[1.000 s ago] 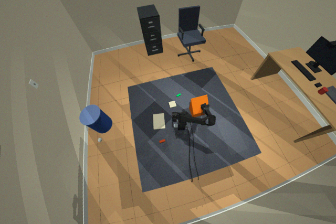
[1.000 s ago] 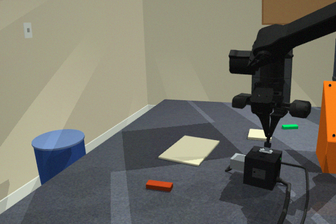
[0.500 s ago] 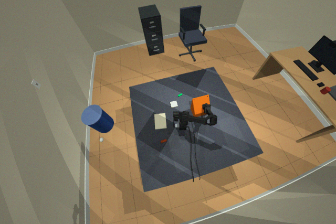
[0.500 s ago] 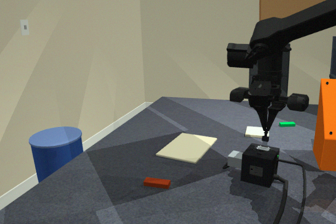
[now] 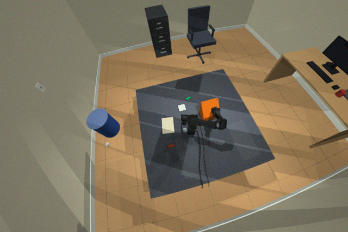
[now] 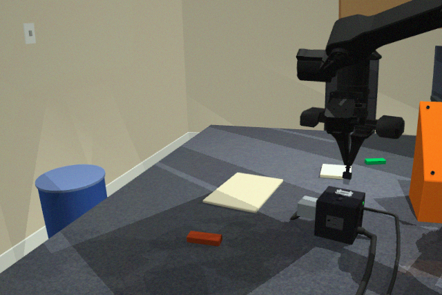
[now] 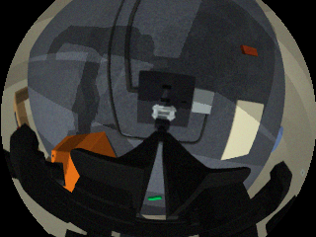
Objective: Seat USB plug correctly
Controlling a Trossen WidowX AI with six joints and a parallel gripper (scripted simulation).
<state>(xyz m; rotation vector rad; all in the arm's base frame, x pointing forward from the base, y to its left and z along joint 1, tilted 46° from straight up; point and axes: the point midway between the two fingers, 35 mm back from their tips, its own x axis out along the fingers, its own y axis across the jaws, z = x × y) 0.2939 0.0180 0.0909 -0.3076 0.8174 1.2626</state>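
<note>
The black power cube (image 6: 339,215) (image 7: 168,93) stands on the dark table top, with a white-framed USB socket (image 6: 342,192) (image 7: 164,113) on its top face. My gripper (image 6: 347,170) (image 7: 161,136) points straight down a short way above that socket, fingers nearly together. It is shut on the small black USB plug (image 6: 346,175), which hangs clear of the cube with a gap below it. In the top view the arm (image 5: 202,123) covers the cube. In the wrist view the plug shows at the fingertips.
A grey adapter (image 6: 306,206) and two black cables (image 6: 371,249) (image 5: 203,162) come off the cube. Around it lie a cream pad (image 6: 244,191) (image 5: 168,125), a small white pad (image 6: 331,170) (image 5: 181,107), a green block (image 6: 375,160), a red block (image 6: 204,238) and an orange box (image 6: 426,163) (image 5: 209,108).
</note>
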